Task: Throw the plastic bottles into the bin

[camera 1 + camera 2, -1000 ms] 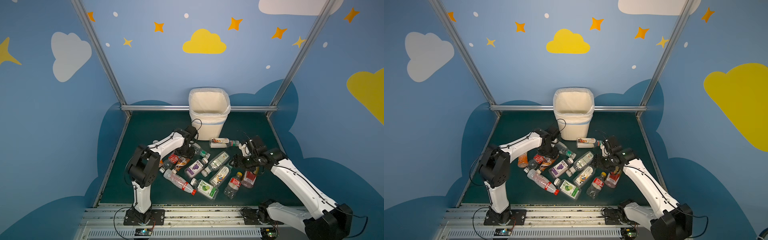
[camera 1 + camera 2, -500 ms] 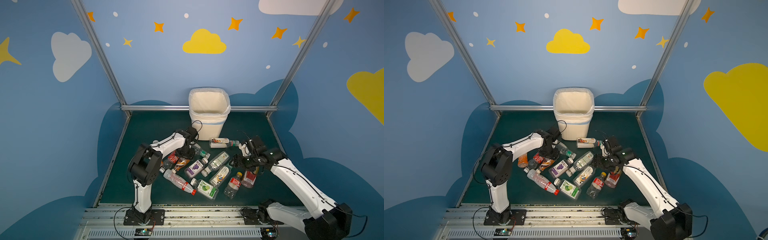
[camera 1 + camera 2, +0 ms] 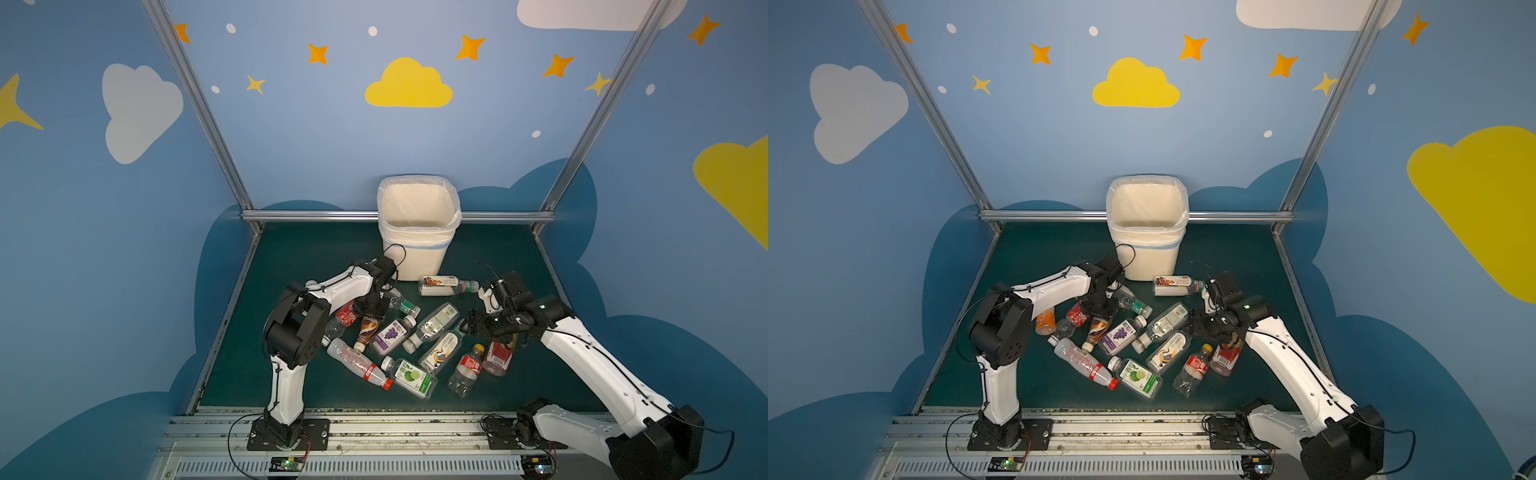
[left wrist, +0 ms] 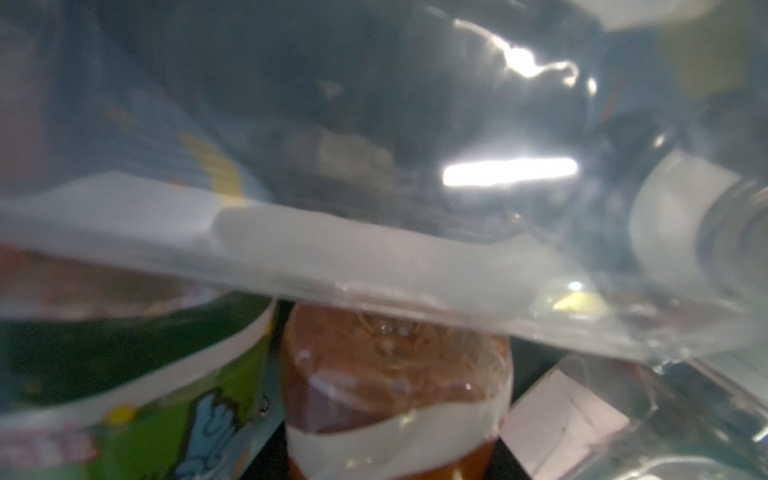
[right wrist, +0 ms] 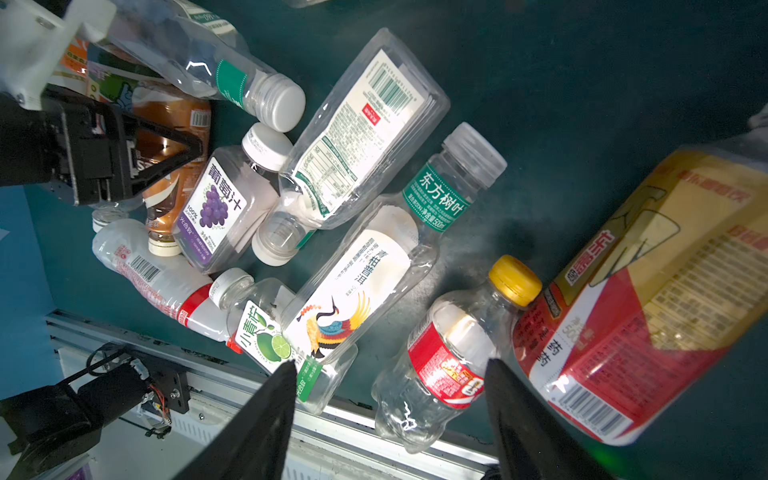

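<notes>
Since the earlier frames, the left gripper has been drawn partly shut, while the bottles and the bin are found where they were.

In both top views the bin is seen upright at the middle of the worktop's far edge. The bottles are scattered on their sides across the middle of the worktop, toward its near edge. A white-labelled bottle is laid just in front of the bin. The left gripper is lowered into the left side of the pile, between a clear bottle with a green cap and a brown bottle. The right gripper is held over the right side of the pile, next to a red-and-yellow bottle.

From the left wrist, most of the view is filled by the clear bottle, blurred and close to the lens. The brown bottle is seen beneath it. Only the fingertips are shown, so whether a bottle is pinched cannot be told.

From the right wrist, the two black fingers are seen apart with nothing gripped, above a red-labelled bottle with a yellow cap. The red-and-yellow bottle is seen just beside it. One dark finger of the left gripper is seen over the brown bottle, next to a grape-labelled bottle.
</notes>
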Robot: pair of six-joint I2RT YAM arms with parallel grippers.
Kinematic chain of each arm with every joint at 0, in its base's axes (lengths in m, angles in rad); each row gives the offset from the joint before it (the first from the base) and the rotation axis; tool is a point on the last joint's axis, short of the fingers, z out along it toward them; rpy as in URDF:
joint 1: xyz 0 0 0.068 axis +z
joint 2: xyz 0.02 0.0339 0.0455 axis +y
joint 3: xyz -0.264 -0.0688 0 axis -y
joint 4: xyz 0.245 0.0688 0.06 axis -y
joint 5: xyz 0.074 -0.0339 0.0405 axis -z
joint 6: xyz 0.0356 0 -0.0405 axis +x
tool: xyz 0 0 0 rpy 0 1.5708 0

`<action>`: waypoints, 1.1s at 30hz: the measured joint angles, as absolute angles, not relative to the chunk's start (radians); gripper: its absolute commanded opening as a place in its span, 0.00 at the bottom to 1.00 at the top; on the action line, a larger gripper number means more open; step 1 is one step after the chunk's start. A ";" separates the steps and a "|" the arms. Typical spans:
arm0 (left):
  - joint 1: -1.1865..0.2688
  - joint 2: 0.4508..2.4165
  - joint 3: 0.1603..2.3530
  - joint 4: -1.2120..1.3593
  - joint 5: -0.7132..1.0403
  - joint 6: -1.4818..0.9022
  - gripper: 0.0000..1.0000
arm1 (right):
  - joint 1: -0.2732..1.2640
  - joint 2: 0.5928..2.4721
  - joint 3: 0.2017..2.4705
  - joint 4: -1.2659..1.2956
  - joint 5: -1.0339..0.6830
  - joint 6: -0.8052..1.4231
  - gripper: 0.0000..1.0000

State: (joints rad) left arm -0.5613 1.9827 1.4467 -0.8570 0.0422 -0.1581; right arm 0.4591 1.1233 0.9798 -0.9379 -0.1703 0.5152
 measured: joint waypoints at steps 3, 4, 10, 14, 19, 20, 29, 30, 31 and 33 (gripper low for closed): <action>-0.561 1.982 1.448 -0.857 0.041 -0.160 0.48 | 0.459 1.123 0.980 -0.944 -0.163 0.514 0.72; -0.561 1.981 1.448 -0.858 0.041 -0.160 0.48 | 0.459 1.123 0.980 -0.947 -0.160 0.514 0.73; -0.561 1.917 1.448 -0.883 0.021 -0.169 0.48 | 0.458 1.124 0.984 -0.955 -0.153 0.499 0.73; -0.558 1.776 1.459 -0.909 -0.002 -0.188 0.48 | 0.457 1.129 0.995 -0.957 -0.150 0.489 0.73; -0.542 1.579 1.495 -0.923 -0.039 -0.235 0.49 | 0.453 1.153 1.006 -0.956 -0.152 0.472 0.73; -0.539 1.546 1.496 -0.920 -0.048 -0.249 0.49 | 0.453 1.163 1.012 -0.956 -0.155 0.469 0.73; -0.505 1.331 1.644 -0.712 -0.074 -0.325 0.53 | 0.453 1.244 1.067 -0.937 -0.197 0.446 0.73; -0.501 1.377 1.731 -0.681 -0.060 -0.318 0.53 | 0.453 1.253 1.074 -0.936 -0.203 0.443 0.73; -0.499 1.445 1.840 -0.649 -0.043 -0.305 0.53 | 0.453 1.261 1.083 -0.935 -0.207 0.440 0.73; -0.498 1.606 2.080 -0.613 -0.013 -0.282 0.54 | 0.453 1.275 1.100 -0.935 -0.214 0.436 0.73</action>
State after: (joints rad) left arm -0.4976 1.6058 2.0796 -0.6128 -0.0132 -0.2821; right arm 0.4534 1.2747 1.1000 -0.9348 -0.2142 0.4362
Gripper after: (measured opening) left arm 0.536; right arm 0.727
